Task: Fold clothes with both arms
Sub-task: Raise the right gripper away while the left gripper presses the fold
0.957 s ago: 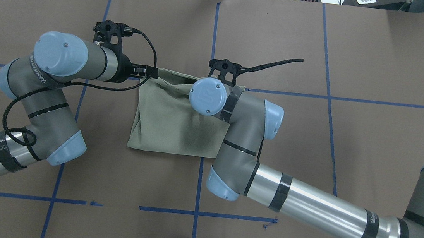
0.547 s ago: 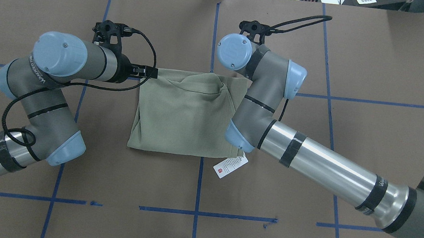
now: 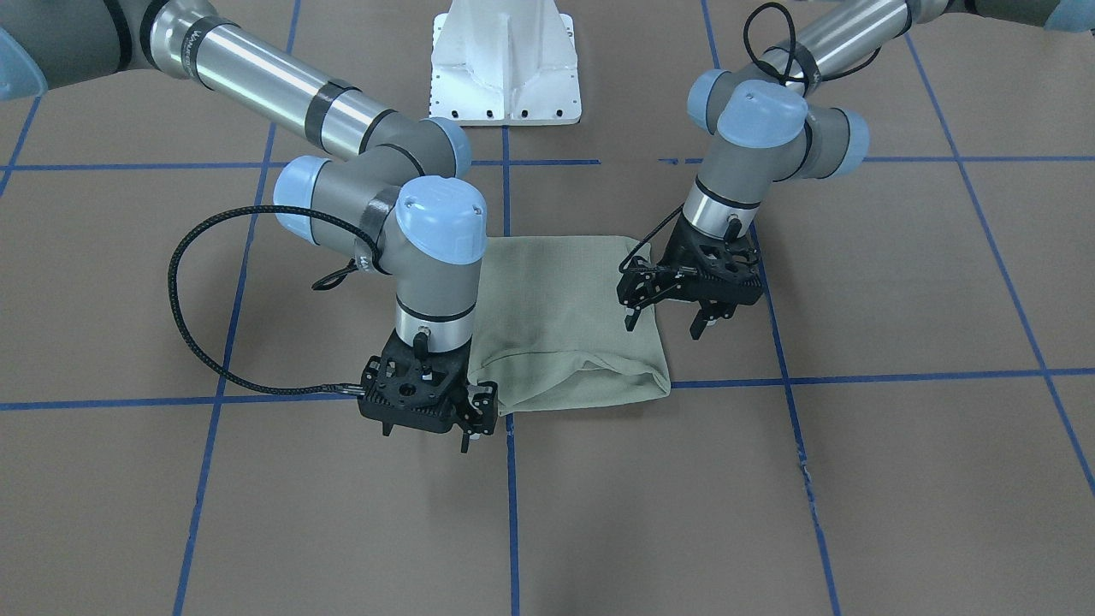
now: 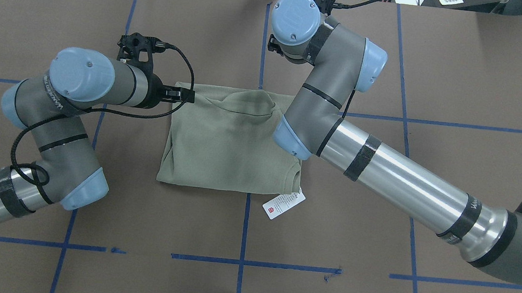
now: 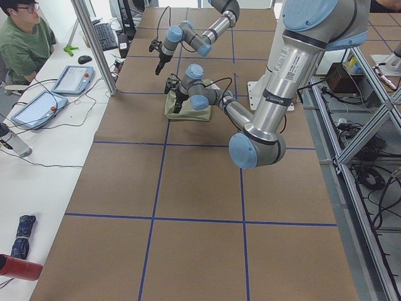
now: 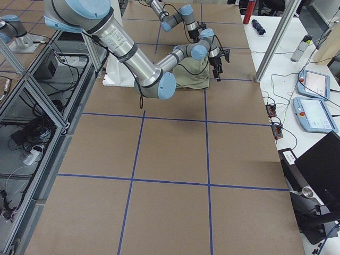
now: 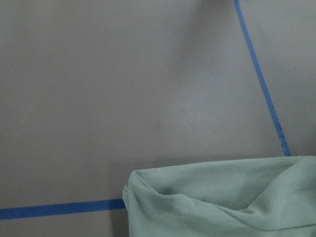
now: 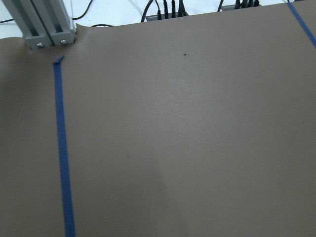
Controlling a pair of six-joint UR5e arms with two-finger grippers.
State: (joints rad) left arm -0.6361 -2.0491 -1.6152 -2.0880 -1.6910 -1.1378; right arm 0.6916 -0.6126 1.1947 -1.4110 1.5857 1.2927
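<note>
Shirt [image 4: 227, 148], white tag [image 4: 283, 205] plain overhead, unseen from the front.

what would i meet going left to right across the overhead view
left arm → left gripper → shirt → paper tag → right arm's silver forearm
</note>
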